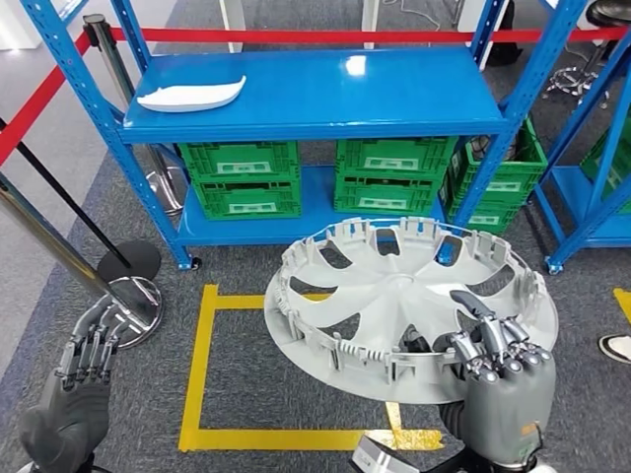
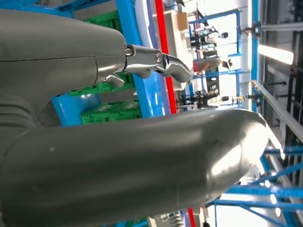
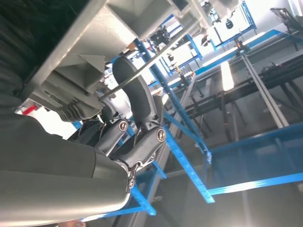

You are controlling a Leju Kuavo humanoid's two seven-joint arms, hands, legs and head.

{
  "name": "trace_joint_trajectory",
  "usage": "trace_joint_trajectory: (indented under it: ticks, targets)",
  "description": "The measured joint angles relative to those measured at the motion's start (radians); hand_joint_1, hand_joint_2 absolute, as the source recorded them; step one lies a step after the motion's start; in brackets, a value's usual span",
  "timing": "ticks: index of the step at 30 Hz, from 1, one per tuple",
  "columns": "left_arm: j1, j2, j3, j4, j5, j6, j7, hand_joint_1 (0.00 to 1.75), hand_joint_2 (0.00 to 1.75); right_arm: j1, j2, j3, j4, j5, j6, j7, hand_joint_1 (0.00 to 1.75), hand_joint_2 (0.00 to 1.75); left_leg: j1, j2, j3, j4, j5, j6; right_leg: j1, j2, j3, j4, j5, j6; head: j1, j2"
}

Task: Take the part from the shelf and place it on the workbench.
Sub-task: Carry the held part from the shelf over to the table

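Observation:
A large grey wheel cover (image 1: 401,291) hangs level in front of me, above the floor. My right hand (image 1: 497,370) grips its near right rim from below, fingers curled over the edge. In the right wrist view the cover's underside (image 3: 107,42) lies against that hand's fingers (image 3: 143,142). My left hand (image 1: 78,379) hangs low on the left with nothing in it, fingers loosely extended; its thumb (image 2: 143,161) and one finger (image 2: 157,64) appear apart in the left wrist view. A white curved part (image 1: 192,95) lies on the blue shelf's top board (image 1: 313,94).
Green crates (image 1: 242,177) sit on the shelf's lower level. Yellow tape (image 1: 197,365) marks a square on the grey floor. Silver stanchions (image 1: 122,296) with red belts stand at left. A person's shoe (image 1: 616,347) is at the right edge.

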Motion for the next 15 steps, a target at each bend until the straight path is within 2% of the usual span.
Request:
trace_joint_trajectory:
  ticks: [2,3,4,5,7,8,9,10,12,13,14,15]
  targets:
    - [0.000,0.000,0.000,0.000,0.001,0.001,0.000,0.00,0.00,0.001,-0.001,0.000,0.000,0.000,0.000,0.001,1.75,1.75,0.001,0.000,-0.007,0.004,0.008,-0.011,0.000,-0.001,-0.014,-0.005,0.007,-0.016,0.001,0.000]
    - [0.001,0.000,0.000,0.000,0.001,0.001,-0.001,0.00,0.00,0.001,-0.001,0.000,0.000,0.000,0.000,0.002,1.75,1.75,0.002,-0.001,-0.013,0.013,-0.004,-0.016,-0.001,-0.002,-0.023,-0.005,0.014,-0.026,0.000,0.000]
    - [0.002,0.000,0.000,0.000,0.001,0.001,-0.001,0.00,0.00,0.000,-0.001,0.000,0.000,0.000,0.000,0.002,1.75,1.75,0.003,-0.002,-0.023,0.038,-0.034,-0.022,-0.002,-0.004,-0.032,-0.006,0.022,-0.036,-0.002,0.000]
    - [0.003,0.000,0.000,0.000,0.001,0.002,-0.001,0.00,0.00,0.000,-0.001,0.000,0.000,0.000,0.000,0.003,1.75,1.75,0.005,-0.003,-0.038,0.084,-0.078,-0.027,-0.003,-0.006,-0.038,-0.007,0.030,-0.043,-0.004,0.000]
    - [0.004,0.000,0.000,0.000,0.001,0.002,-0.001,0.00,0.00,0.000,-0.001,0.000,0.000,0.000,0.000,0.004,1.75,1.75,0.007,-0.003,-0.070,0.214,-0.169,-0.035,-0.001,-0.007,-0.055,-0.005,0.048,-0.050,-0.007,0.000]
    - [0.004,0.000,0.000,0.000,0.001,0.002,-0.001,0.00,0.00,0.001,-0.001,0.000,0.000,0.000,0.000,0.005,1.75,1.75,0.008,-0.003,-0.078,0.265,-0.190,-0.036,-0.001,-0.007,-0.066,-0.003,0.056,-0.050,-0.007,0.000]
    - [0.004,0.000,0.000,0.000,0.001,0.002,-0.001,0.00,0.00,0.001,-0.001,0.000,0.000,0.000,0.000,0.005,1.75,1.75,0.008,-0.003,-0.071,0.284,-0.190,-0.036,0.000,-0.007,-0.077,-0.001,0.063,-0.049,-0.007,0.000]
    - [0.004,0.000,0.000,0.000,0.001,0.002,-0.001,0.00,0.00,0.001,-0.002,0.000,0.001,0.000,0.000,0.005,1.75,1.75,0.008,-0.004,-0.046,0.262,-0.172,-0.034,0.001,-0.007,-0.086,0.002,0.068,-0.048,-0.007,0.000]
    - [0.004,0.000,0.000,0.000,0.001,0.002,-0.001,0.00,0.00,0.001,-0.002,0.000,0.001,0.000,0.000,0.005,1.75,1.75,0.007,-0.005,0.043,0.123,-0.119,-0.024,0.002,-0.006,-0.101,0.010,0.075,-0.044,-0.007,0.000]
    - [0.004,0.000,0.000,0.000,0.001,0.002,-0.001,0.00,0.00,0.001,-0.002,0.000,0.001,0.000,0.000,0.005,1.75,1.75,0.006,-0.006,0.084,0.051,-0.102,-0.018,0.003,-0.006,-0.107,0.013,0.079,-0.040,-0.006,0.000]
    - [0.004,0.000,0.000,0.000,0.001,0.002,-0.001,0.00,0.00,0.001,-0.002,0.000,0.001,0.000,0.000,0.005,1.75,1.75,0.004,-0.008,0.110,0.002,-0.092,-0.012,0.004,-0.005,-0.112,0.015,0.084,-0.036,-0.006,0.000]
    - [0.004,0.000,0.000,0.000,0.002,0.002,-0.002,0.00,0.00,0.000,-0.002,0.000,0.001,0.000,0.000,0.005,1.75,1.75,0.001,-0.009,0.119,-0.021,-0.091,-0.008,0.004,-0.006,-0.116,0.015,0.089,-0.030,-0.006,0.000]
